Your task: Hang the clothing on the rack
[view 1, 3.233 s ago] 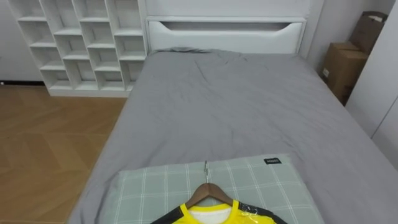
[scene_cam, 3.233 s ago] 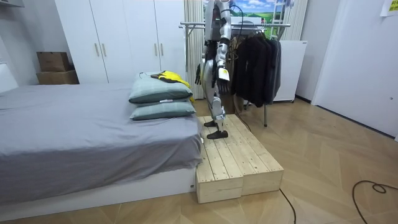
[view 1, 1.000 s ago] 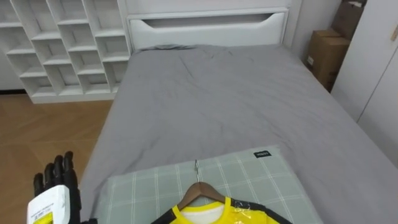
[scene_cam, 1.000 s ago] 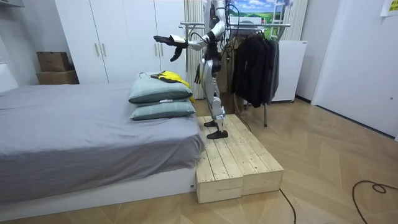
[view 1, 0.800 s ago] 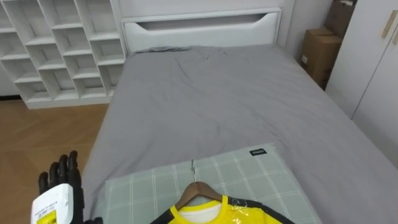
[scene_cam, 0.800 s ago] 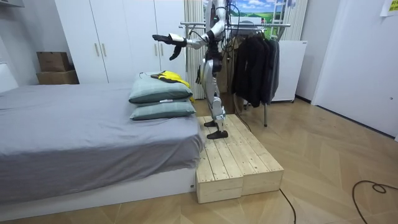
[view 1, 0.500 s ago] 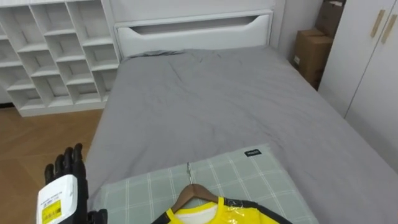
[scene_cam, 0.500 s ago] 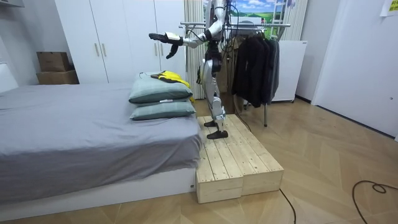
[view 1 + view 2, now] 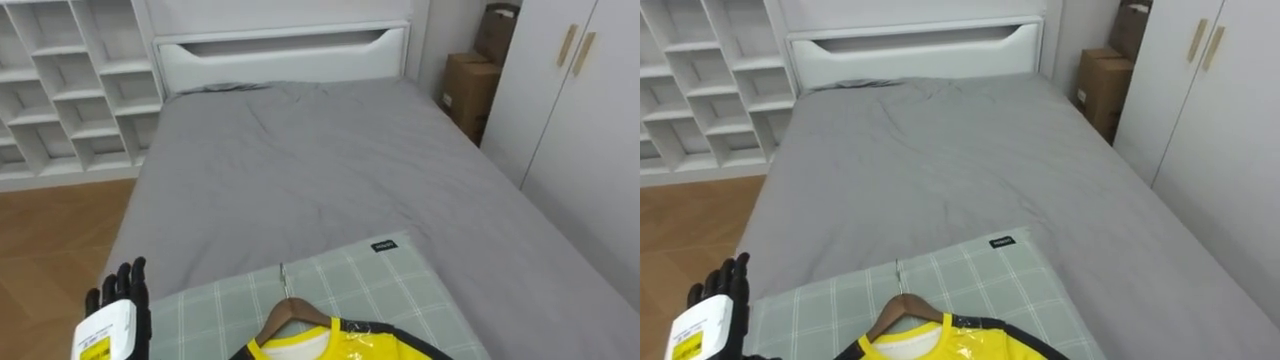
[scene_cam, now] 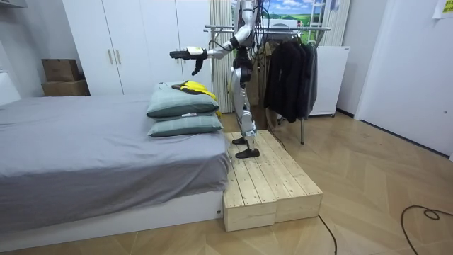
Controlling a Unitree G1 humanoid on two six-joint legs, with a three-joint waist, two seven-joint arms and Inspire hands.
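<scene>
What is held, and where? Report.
Nothing. Left hand raised open; right hand hangs at its side; yellow shirt lies on its hanger on the pillow.

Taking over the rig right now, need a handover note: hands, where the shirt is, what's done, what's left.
Left hand: open, raised at the eye views' lower left, holding nothing.
Right hand: down at the robot's side in the room view.
Yellow shirt on its wooden hanger lies on the top checked pillow at the near end of the bed, not grasped.
Rack with dark clothes stands behind the robot.
Done: nothing hung yet.
Left: grasp the hanger, turn, hang it on the rack.
</scene>
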